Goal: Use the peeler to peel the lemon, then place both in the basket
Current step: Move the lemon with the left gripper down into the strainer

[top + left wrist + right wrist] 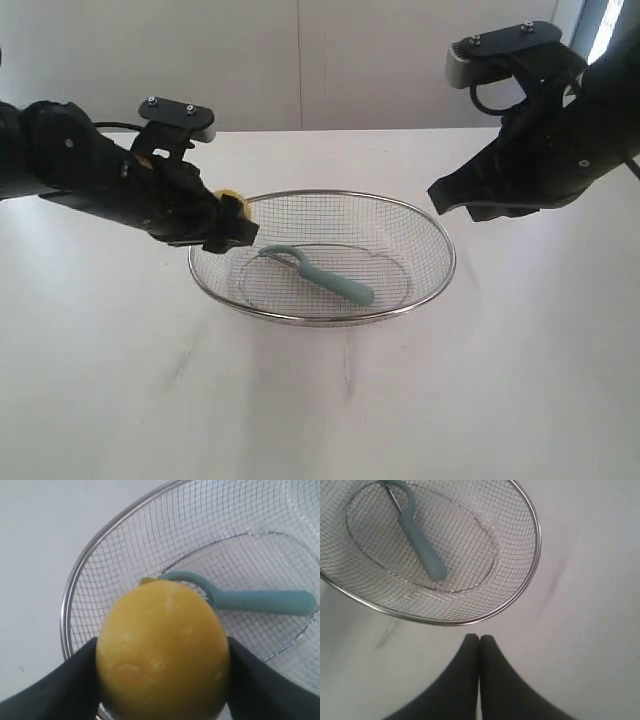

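Tabletop (120,400), white and plain, under everything. Next in size, large shallow oval basket of silver wire mesh with a thick steel rim (320,319), flat on that tabletop at the middle of the exterior view.

Black left arm (90,175) stretched in from the left side, ending in left gripper (236,225) right at the basket's left rim. Clamps small round yellow lemon (162,650) between two dark fingers (55,690), one pressed on each side of the fruit, jaws spread just to the lemon's width. Held clear of the tabletop, over the rim and the sloping mesh wall. Whether touching the rim wire, cannot tell.

Black right arm (560,150) high on the right side. Right gripper (480,647) above bare tabletop just outside the basket's rim, apart from it, fingers pressed together tip to tip, nothing between them.

Slim hand peeler with pale teal-green handle and looped blade head (325,276) lying flat on the basket's mesh floor, inside the inner oval, touched by neither gripper. Looped head toward the left gripper's side, handle end toward the front right of the exterior view.

Lemon last: matte yellow skin filling the left wrist view, only a yellow sliver showing above the dark fingers in the exterior view.
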`<state>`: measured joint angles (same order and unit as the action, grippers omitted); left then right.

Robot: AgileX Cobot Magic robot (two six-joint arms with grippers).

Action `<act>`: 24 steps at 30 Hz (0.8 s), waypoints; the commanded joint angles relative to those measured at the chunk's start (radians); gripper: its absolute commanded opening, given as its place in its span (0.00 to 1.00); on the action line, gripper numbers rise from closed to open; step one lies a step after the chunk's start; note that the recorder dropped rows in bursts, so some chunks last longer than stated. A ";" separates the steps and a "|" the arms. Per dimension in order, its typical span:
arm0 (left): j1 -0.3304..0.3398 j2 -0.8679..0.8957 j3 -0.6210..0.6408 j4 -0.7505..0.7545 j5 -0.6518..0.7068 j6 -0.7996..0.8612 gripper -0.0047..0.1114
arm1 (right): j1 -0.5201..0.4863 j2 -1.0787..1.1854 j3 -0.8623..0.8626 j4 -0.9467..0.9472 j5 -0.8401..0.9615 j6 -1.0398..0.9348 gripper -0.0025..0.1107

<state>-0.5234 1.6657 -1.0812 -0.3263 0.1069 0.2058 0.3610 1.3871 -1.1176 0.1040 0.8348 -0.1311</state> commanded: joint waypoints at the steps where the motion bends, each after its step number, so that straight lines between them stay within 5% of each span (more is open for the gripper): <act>1: 0.000 0.043 -0.062 -0.043 0.011 -0.029 0.04 | -0.002 -0.009 0.004 -0.007 -0.006 0.008 0.02; 24: -0.048 0.184 -0.071 -0.047 -0.034 -0.027 0.09 | -0.002 -0.009 0.004 -0.006 -0.030 0.008 0.02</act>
<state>-0.5668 1.8426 -1.1459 -0.3558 0.0763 0.1890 0.3610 1.3871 -1.1176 0.1023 0.8144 -0.1311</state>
